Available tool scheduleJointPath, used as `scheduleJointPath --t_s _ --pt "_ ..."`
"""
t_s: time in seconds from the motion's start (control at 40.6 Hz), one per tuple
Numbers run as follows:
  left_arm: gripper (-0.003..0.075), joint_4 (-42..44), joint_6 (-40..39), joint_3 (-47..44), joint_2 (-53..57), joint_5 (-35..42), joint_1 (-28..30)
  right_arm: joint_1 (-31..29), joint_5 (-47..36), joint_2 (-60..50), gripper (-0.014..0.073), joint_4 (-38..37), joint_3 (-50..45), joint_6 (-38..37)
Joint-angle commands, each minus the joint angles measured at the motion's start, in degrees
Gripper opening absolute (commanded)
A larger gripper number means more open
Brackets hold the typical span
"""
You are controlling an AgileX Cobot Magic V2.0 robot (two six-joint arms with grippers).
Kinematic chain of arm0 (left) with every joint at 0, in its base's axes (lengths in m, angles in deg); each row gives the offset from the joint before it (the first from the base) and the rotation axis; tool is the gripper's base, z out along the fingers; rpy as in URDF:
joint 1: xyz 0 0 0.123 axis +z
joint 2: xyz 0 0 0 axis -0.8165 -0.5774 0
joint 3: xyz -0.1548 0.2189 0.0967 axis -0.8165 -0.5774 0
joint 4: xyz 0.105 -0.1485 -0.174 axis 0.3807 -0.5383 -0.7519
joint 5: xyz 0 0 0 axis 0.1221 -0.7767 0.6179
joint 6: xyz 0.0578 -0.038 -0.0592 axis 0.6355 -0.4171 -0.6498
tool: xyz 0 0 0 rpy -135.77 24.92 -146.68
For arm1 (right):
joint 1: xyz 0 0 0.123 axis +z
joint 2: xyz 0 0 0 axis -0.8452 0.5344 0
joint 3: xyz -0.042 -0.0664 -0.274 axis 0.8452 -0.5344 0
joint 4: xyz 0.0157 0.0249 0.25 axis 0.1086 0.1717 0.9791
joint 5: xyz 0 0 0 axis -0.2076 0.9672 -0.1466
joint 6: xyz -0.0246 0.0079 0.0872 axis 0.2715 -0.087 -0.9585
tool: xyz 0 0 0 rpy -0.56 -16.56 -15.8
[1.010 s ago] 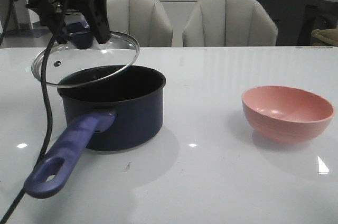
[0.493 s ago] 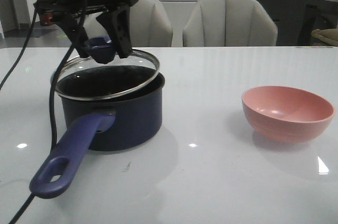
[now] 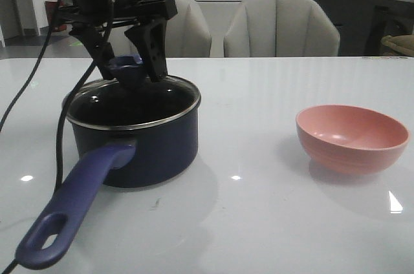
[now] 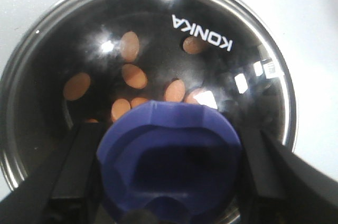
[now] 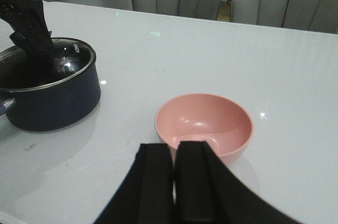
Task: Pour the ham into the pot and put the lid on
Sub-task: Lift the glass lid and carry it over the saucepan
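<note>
Glass lid sits on the pot, steel rim seated level on the pot's rim all round as far as the front view shows. Left end effector pinches the lid's blue knob, one black finger on each side. Pot stands on the left half of the white tabletop; its long blue handle points toward the near edge and ends close to it.

Pink bowl stands well apart to the right, inside bare. Open tabletop lies between pot and bowl. Two pale chairs stand behind the far edge. A black cable hangs from the left arm past the pot's left side, down to the near edge.

Left wrist view only: ham seen through the glass, orange-pink pieces lying on the pot's black bottom; lettering "KONKA" on the lid; knob fills the lower half and hides part of the ham. Front view does not show the ham.

Right wrist view: right end effector with fingers partly closed, holding nothing, above the tabletop just on the near side of the bowl; pot and left fingers visible far off to one side.
</note>
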Motion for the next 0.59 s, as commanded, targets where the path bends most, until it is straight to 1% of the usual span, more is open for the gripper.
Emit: scheduleJointPath --t_s 0.0,0.049,0.172,0.271,0.32,0.37,0.567 --pt "0.0240 0.07 -0.07 1.60 2.52 1.26 -0.50 -0.08 -4.16 0.49 0.0178 0.00 1.61 0.37" --pt "0.0291 -0.37 -0.07 1.60 2.52 1.95 -0.50 -0.08 -4.16 0.49 0.0178 0.00 1.61 0.37" --pt "0.0456 -0.61 -0.07 1.60 2.52 2.43 -0.50 -0.08 -4.16 0.49 0.0178 0.00 1.61 0.37" --pt "0.0552 -0.72 -0.07 1.60 2.52 2.43 -0.50 -0.08 -4.16 0.49 0.0178 0.00 1.61 0.37" --pt "0.0581 -0.72 -0.07 1.60 2.52 2.43 -0.50 -0.08 -4.16 0.49 0.0178 0.00 1.61 0.37" --pt "0.0591 -1.01 -0.07 1.60 2.52 2.43 -0.50 -0.08 -4.16 0.49 0.0178 0.00 1.61 0.37" --pt "0.0585 -1.59 -0.07 5.64 2.78 1.29 -0.39 -0.08 -4.16 0.49 0.0178 0.00 1.61 0.37"
